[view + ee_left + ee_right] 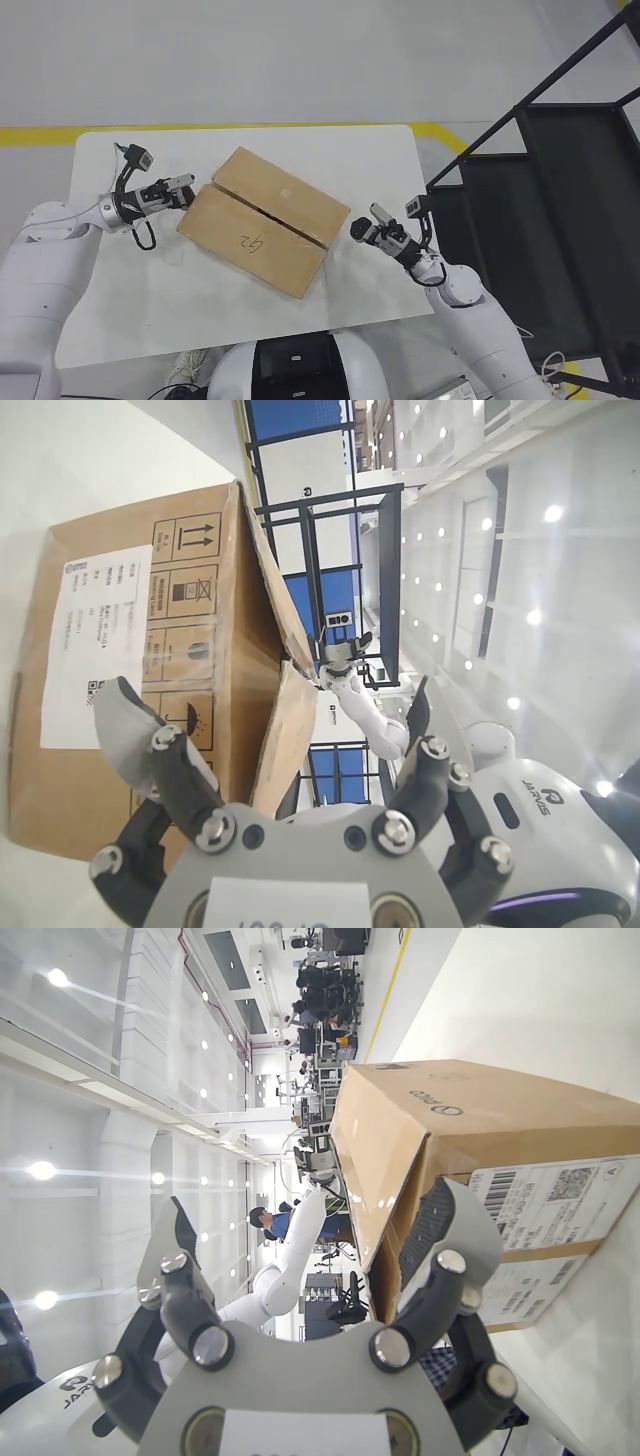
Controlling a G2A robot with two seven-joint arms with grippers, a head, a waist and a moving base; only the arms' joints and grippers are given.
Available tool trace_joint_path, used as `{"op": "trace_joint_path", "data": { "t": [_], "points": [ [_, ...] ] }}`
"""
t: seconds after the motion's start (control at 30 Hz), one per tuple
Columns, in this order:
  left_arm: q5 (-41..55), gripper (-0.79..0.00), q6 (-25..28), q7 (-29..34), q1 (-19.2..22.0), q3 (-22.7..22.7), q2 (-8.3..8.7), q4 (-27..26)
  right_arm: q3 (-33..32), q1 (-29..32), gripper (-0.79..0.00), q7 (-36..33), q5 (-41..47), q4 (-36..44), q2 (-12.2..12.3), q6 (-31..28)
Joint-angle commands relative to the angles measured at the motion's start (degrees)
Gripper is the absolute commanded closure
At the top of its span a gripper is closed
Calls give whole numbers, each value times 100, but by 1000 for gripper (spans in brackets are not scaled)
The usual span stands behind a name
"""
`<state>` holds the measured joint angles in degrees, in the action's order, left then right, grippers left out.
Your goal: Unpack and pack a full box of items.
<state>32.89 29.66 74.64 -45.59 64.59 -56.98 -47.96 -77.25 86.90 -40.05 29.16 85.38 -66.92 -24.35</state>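
Note:
A brown cardboard box [265, 221] lies slantwise on the white table [150, 300], its two top flaps folded down and meeting at a seam along the middle. My left gripper [187, 192] is at the box's left end, open, level with the seam. The left wrist view shows that end of the box [200, 660] with a white label, the flap edges slightly lifted, and my open left gripper [270, 710] in front of it. My right gripper [359, 229] is open just off the box's right end. In the right wrist view the box [500, 1128] stands close behind the open right gripper [320, 1223].
A black metal stair frame [540, 200] stands to the right of the table. A yellow floor line [40, 135] runs behind the table's far edge. Bare tabletop lies in front of the box and to its left.

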Motion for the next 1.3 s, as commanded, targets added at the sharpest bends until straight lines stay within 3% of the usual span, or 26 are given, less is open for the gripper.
{"op": "trace_joint_path", "data": {
  "t": [0.0, 0.23, 0.43, 0.67, 0.97, 1.27],
  "points": [
    [105, -785, -124, 123, -44, -20, 25, -96, 20, -44, -785, -18, -72, 20, 0, 28],
    [-203, -785, -468, 467, -249, -233, 147, -554, 21, -181, -785, 99, -392, 27, 10, 342],
    [-79, -785, -566, 566, -410, -213, 280, -731, -371, 131, -785, 498, -600, 255, 65, 373],
    [526, -785, -1202, 1202, -616, -240, 396, -1184, -537, 359, -785, -134, -147, 435, 113, 568],
    [1060, -785, -232, 231, -592, 255, 463, -850, -642, 445, -785, -733, -214, 516, 183, 970],
    [1592, -785, -179, 178, -972, 456, 439, -1418, -221, 198, -785, -900, -311, 509, 149, 983]
  ]
}}
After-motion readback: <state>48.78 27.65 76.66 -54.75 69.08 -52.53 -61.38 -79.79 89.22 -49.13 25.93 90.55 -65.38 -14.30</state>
